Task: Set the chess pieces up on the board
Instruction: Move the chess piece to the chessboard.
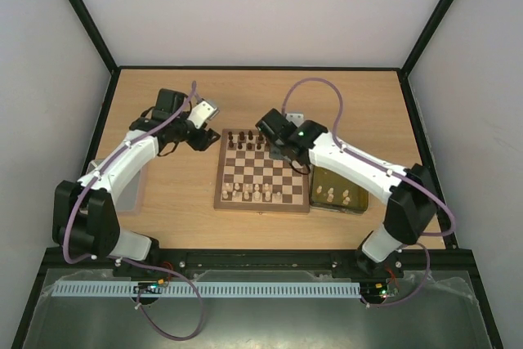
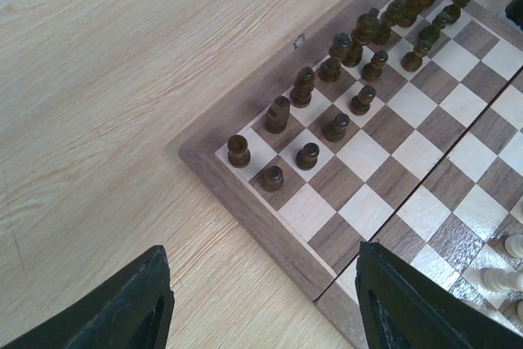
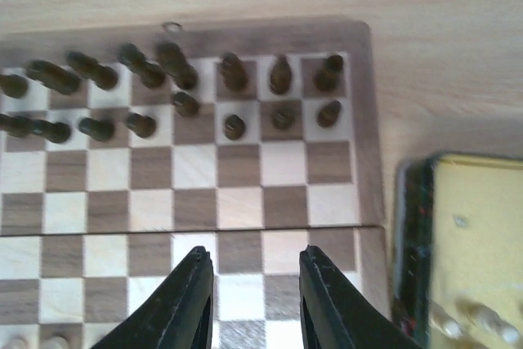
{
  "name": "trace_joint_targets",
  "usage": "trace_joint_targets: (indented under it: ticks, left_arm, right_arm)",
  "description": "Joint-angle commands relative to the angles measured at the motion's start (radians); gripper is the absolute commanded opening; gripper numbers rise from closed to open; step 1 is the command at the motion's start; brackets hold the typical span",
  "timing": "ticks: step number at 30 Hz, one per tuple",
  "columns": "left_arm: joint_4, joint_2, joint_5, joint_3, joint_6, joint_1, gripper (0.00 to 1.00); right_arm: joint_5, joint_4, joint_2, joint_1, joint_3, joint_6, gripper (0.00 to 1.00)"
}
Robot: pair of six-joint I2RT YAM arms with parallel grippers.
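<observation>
Wooden board lies flat at the centre of the table, edges parallel to the table edges. Dark pieces stand upright in the two far rows, long axes vertical. Cream pieces stand in the near rows, and more sit in the gold tray beside the board's right edge. Left gripper hovers off the far-left corner, fingers wide apart and empty. Right gripper hangs over the right half, fingers apart with nothing between them.
</observation>
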Motion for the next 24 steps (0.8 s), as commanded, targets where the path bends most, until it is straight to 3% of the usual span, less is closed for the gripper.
trace_joint_targets:
  ticks: [1,9,24]
  left_arm:
    - [-0.018,-0.024,0.085,-0.023,0.004,0.04,0.63]
    - [-0.021,-0.041,0.127,-0.047,0.002,0.076,0.63]
    - [0.013,-0.05,0.152,-0.061,-0.015,0.102,0.63]
  right_arm:
    - [-0.028,-0.013,0.121,-0.016,0.116,-0.083,0.29]
    - [-0.221,0.081,0.318,-0.089,0.245,-0.112,0.26]
    - [-0.19,0.092,0.455,-0.109,0.338,-0.134,0.25]
